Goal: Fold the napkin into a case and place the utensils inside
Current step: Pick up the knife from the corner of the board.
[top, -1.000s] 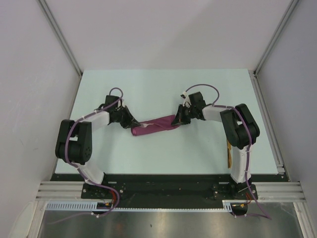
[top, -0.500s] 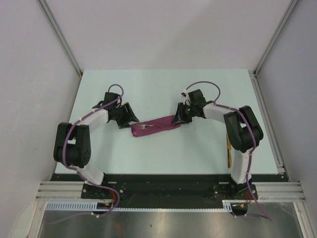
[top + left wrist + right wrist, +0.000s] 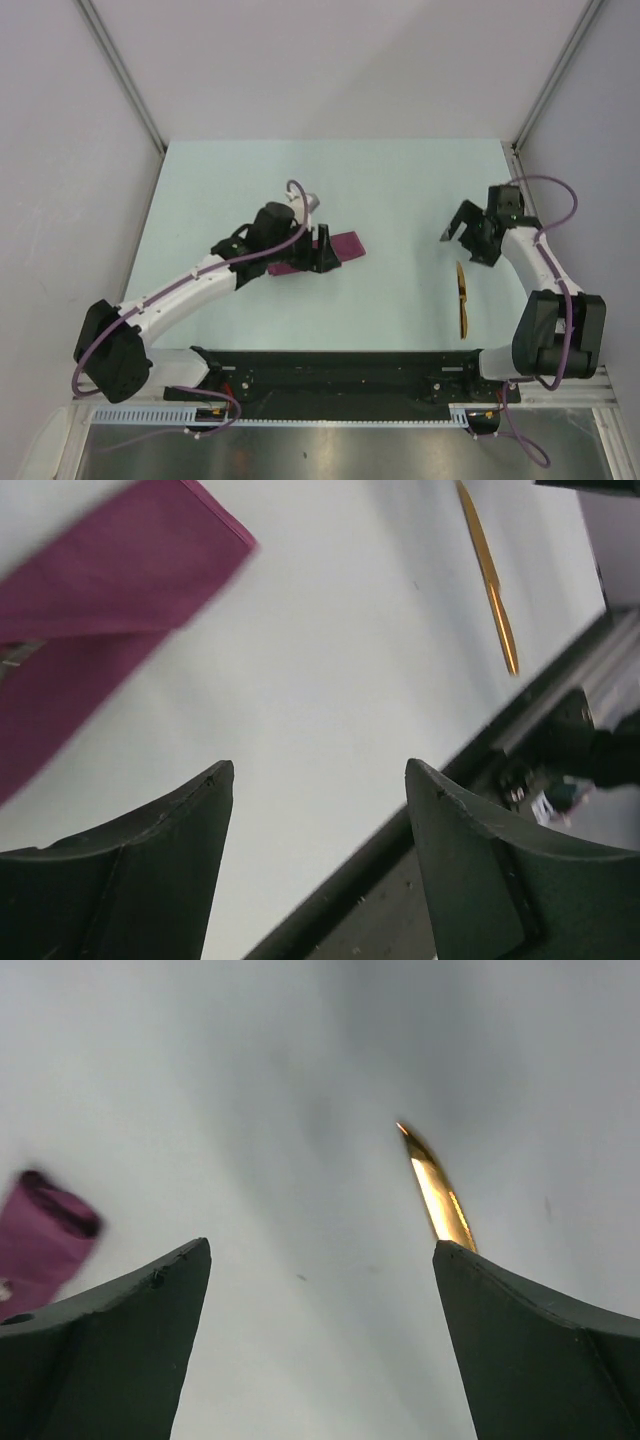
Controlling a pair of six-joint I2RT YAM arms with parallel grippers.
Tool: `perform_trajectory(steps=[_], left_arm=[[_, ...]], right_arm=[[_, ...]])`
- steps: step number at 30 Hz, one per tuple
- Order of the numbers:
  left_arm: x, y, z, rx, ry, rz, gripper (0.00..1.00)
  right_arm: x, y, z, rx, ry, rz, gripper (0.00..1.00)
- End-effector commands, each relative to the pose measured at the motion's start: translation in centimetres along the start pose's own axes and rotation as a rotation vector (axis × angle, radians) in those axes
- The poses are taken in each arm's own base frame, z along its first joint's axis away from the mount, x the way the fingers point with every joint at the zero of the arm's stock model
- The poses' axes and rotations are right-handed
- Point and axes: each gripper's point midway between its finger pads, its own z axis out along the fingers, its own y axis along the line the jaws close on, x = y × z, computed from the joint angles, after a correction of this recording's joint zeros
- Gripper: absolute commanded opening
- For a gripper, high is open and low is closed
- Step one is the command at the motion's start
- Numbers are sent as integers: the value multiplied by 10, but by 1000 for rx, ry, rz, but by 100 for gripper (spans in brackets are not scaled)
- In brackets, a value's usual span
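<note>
Case lies well L of gold utensil.

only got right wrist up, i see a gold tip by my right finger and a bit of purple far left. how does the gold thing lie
Observer: In the top view the golden piece lies flat near the right edge of the table, running near to far, alone. The open right gripper is just past its far end.
Operator: and the left arm
Observer: The left gripper is open over the case, holding nothing.
Operator: silver one in there
Observer: The left wrist view shows a sliver of silver metal against the cloth. I cannot tell how far in it is.
</note>
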Motion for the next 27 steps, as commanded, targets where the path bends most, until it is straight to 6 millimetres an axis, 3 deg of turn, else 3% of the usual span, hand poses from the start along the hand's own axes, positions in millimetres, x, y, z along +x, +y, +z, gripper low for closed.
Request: perform_trajectory(steps=[1, 8, 17, 20, 21, 23, 24, 26, 27], left_arm=[[25, -37, 9, 163, 46, 50, 74], [37, -56, -4, 276, 78, 56, 74], [42, -61, -2, 299, 102, 46, 73], [42, -58, -1, 280, 113, 45, 73], [42, -57, 0, 277, 116, 45, 73], [41, -57, 0, 269, 124, 39, 74], [40, -56, 0, 264, 125, 33, 75], [37, -49, 1, 247, 130, 2, 75], [37, -48, 0, 259, 142, -22, 75]], right_arm=[[66, -49, 0, 167, 123, 92, 98], [104, -93, -4, 346, 109, 224, 90], [137, -108, 16, 402, 143, 205, 77], [143, -95, 30, 360, 135, 148, 49], [139, -87, 35, 338, 117, 133, 34], [145, -80, 45, 321, 150, 85, 22], [143, -62, 51, 263, 143, 38, 12], [145, -50, 62, 230, 164, -65, 3], [140, -27, 67, 176, 162, -125, 0]])
